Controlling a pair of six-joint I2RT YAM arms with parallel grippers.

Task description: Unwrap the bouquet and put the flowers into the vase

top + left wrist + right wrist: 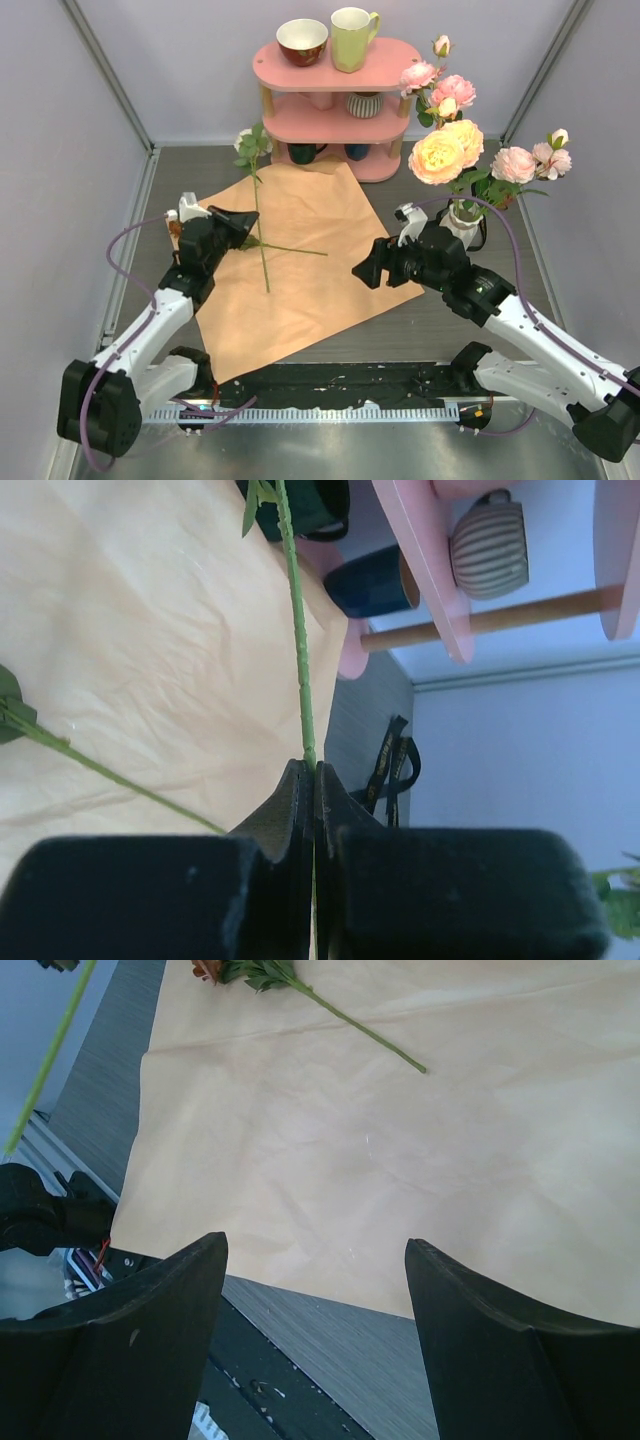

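Where its two black fingers met, the left tool [313,772] was clenched on the thin green stem [298,630] of a cream-white artificial rose [248,141], the jaws pressed flat together with the stem pinched between them. From that grip the stem ran both ways across the tan-orange sheet of wrapping paper [310,220]. One end led to the bloom beside the paper's far left corner, and the other reached toward the near side, past the tool. Just beside the left tool a second flower, a rusty brown rose [205,968] with green leaves, lay flat on the paper, its stem pointing toward the right tool [315,1250]. That tool hung released above the paper's near right edge, fingers wide apart and grasping nothing, apart from both stems. Behind the right arm stood the small white ribbed vase [462,226], partly hidden, on the grey bench [400,335] off the paper's right side. Pink and peach-yellow roses [445,155] rose out of it. A black ribbon [390,770] lay on the bench beyond the paper. At the far edge stood a pink three-tier shelf [330,78] carrying cups.
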